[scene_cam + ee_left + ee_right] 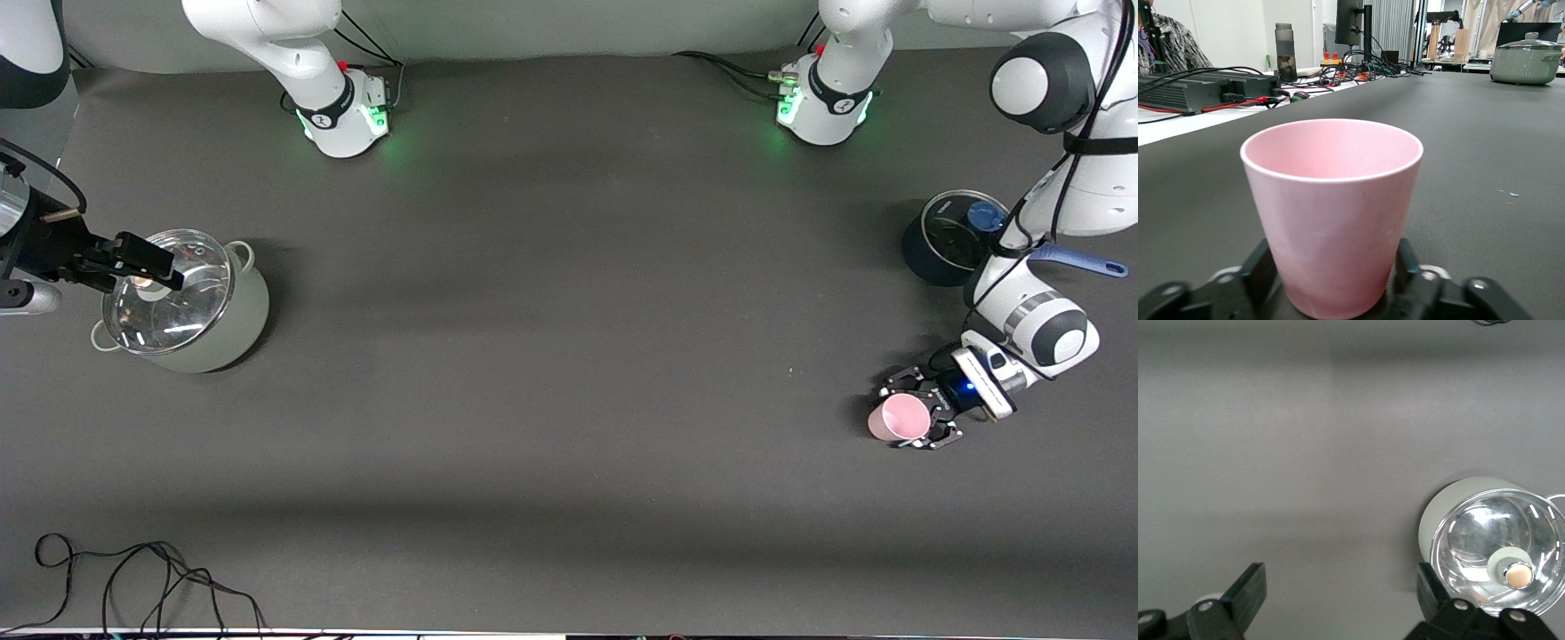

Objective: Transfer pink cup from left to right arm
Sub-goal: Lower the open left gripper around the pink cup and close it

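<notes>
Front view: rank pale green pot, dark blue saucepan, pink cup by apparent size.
1. pale green pot, largest, glass lid on.
2. dark blue saucepan, partly hidden by the left arm, so the gap is unsure.
3. pink cup, clearly smallest, upright between the left tool's fingers.

I see a dark grey matte counter (551,356) under soft, even light; a loose black cable (133,578) trails along its edge nearest the front camera; a white bench (1178,123) alongside carries electronics and tangled wires; a pale wall (1231,27) rises past it.
</notes>
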Controlling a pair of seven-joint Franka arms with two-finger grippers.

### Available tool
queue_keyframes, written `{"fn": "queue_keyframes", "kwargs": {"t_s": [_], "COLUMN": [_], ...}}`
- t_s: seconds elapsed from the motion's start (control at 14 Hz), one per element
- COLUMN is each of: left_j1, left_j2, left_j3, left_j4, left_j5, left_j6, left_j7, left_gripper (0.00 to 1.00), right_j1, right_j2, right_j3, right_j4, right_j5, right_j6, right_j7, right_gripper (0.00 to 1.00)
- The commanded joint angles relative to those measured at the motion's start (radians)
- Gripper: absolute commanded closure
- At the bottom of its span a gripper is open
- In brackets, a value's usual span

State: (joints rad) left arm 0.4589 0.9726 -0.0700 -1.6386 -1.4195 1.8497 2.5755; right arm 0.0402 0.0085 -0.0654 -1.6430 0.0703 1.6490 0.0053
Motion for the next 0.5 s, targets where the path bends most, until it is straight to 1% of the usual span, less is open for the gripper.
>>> {"fn": "queue_keyframes", "kwargs": {"t_s": [0.0,0.07,0.28,0.36,0.43], "left_j1": [-0.011,-0.011,-0.023,-0.029,-0.028], "left_j2": [0.003,-0.002,-0.018,-0.031,-0.064], "left_j3": [0.001,0.001,-0.005,-0.019,-0.054], "left_j4": [0.000,0.000,0.003,0.008,0.003], "left_j5": [-0.016,-0.018,-0.019,-0.021,-0.024], "left_j6": [0.017,0.016,0.019,0.037,0.077], "left_j7": [0.018,0.014,-0.001,-0.021,-0.061], "left_gripper": [0.51,0.56,0.56,0.59,0.60], "right_j1": [0.001,0.001,0.003,0.003,0.001], "right_j2": [0.011,0.013,0.013,0.013,0.014], "right_j3": [-0.001,-0.001,-0.001,-0.001,0.001], "right_j4": [0.025,0.025,0.025,0.025,0.025], "right_j5": [0.016,0.016,0.016,0.016,0.016], "right_j6": [-0.015,-0.015,-0.014,-0.014,-0.014], "right_j7": [0.001,0.001,-0.001,0.001,-0.001], "right_gripper": [0.00,0.00,0.00,0.00,0.00]}}
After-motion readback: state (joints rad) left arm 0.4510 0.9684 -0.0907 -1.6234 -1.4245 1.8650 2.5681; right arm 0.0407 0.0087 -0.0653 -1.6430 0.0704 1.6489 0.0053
